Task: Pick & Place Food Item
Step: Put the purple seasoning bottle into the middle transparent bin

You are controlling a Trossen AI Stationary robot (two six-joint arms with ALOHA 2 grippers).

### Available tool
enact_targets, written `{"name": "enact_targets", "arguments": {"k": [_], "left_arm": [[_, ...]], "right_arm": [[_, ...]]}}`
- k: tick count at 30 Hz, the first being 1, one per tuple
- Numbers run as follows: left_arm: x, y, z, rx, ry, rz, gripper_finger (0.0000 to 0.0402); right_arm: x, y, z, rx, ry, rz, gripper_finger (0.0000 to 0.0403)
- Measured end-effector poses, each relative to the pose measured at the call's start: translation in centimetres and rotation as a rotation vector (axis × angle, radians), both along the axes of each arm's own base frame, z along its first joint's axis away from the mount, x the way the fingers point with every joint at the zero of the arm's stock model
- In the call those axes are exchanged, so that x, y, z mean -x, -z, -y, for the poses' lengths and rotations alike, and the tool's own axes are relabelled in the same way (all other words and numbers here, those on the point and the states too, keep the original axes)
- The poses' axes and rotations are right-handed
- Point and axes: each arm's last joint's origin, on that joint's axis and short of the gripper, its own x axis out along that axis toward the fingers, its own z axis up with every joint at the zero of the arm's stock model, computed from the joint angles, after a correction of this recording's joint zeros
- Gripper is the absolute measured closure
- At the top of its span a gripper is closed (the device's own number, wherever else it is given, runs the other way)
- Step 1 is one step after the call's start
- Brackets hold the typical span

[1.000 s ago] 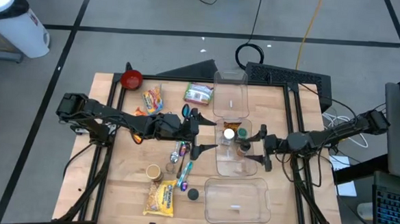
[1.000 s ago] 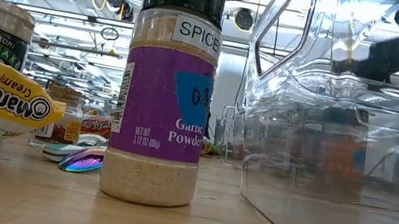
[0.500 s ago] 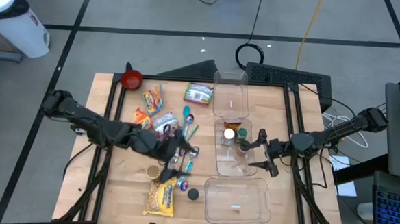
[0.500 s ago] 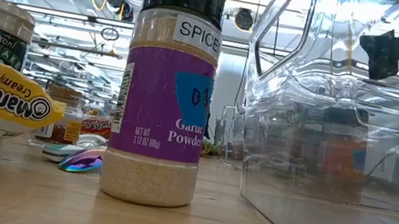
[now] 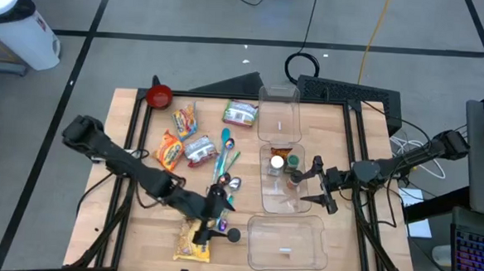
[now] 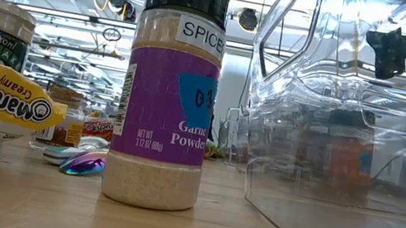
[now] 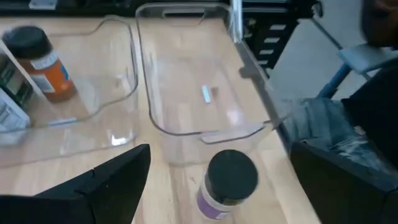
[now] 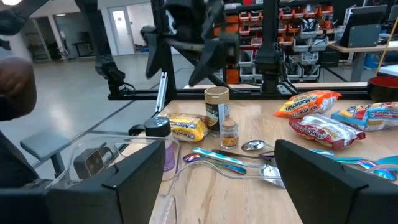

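The garlic powder bottle (image 5: pixel 233 234) is taken as landmark — it stands upright on the table (image 5: pixel 152 197), just beside the near clear bin (image 5: pixel 286 241) and next to the yellow noodle packet (image 5: pixel 193 239).

The left gripper (image 5: pixel 219 215) is still moving toward the bottle, tilted, fingers spread wide, nothing grasped. In the left wrist view the black cap (image 7: pixel 231 175) is framed between the fingers.

The right gripper (image 5: pixel 321 185) is parked farther from the bottle, over the middle bin (image 5: pixel 282 200), jaws apart and empty.

Step judged — approach for the pick. Moving further toward the bottle and lining up is called for next, then a descent around the cap, then closing.
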Motion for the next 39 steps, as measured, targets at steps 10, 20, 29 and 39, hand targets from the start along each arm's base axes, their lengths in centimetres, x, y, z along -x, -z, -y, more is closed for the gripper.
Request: {"name": "enact_targets", "arguments": {"k": [10,20,29,39], "left_arm": [[-2.2,4.8,1.1,-0.078,0.099,-0.065,0.0009],[-2.8,7.3,1.8,-0.138,0.156,-0.092,0.0009],[-3.1,7.5,1.5,-0.167,0.169,-0.08,0.0017],[-2.8,7.2,1.7,-0.162,0.18,-0.087,0.0196]], "right_arm": [[0.0,0.0,0.0,0.001,0.0,-0.003,0.011],[0.0,0.1,0.0,-0.004,0.001,-0.01,0.011],[0.0,0.1,0.0,-0.004,0.001,-0.011,0.011],[0.0,0.2,0.0,0.0,0.001,-0.021,0.011]]}}
